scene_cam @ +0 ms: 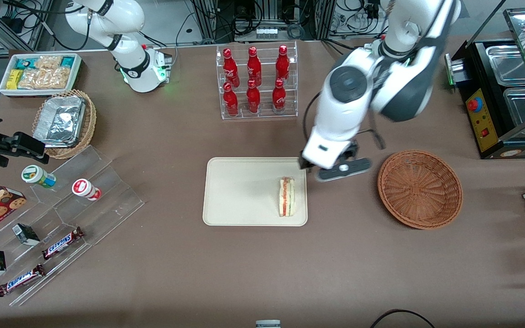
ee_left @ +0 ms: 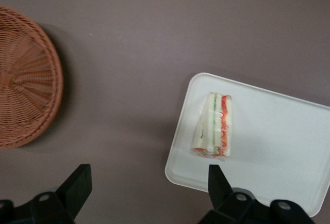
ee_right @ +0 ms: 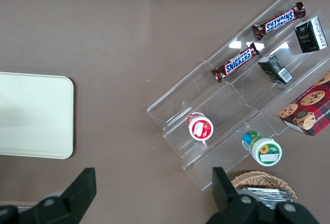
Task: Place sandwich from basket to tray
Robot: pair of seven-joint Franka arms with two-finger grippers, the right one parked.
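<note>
1 sandwich (scene_cam: 287, 197) lies on the tray (scene_cam: 239, 191), on its side at the end nearest the basket (scene_cam: 419, 189), cut edge with red, orange and green stripes showing. The basket holds nothing now, so I judge the placing done.

My gripper (ee_left: 147, 193) hangs above the bare table between tray and basket, fingers (ee_left: 77, 185) spread wide and holding nothing; the wrist view shows the sandwich well clear of them.

By my reckoning the wedge is light and soft. The bread would squash under a hard pinch, and a glossy film around it looks like wrap, which could slip. If I had to take it again, I would close gently across the 2 flat bread faces, near the middle of the wedge, not on the striped edge where the filling could be pressed out.

The tray is flat with a low rim, so the wedge sits stably and will not roll. The brown table (scene_cam: 262, 273) is smooth and even. Farther from the front camera stands a clear rack of 6 red bottles (scene_cam: 255, 79); toward the parked arm's end lie a clear stepped stand (scene_cam: 62, 214) with chocolate bars and small tubs, and a tan basket of foil containers (scene_cam: 64, 123). All are well apart from my gripper.
</note>
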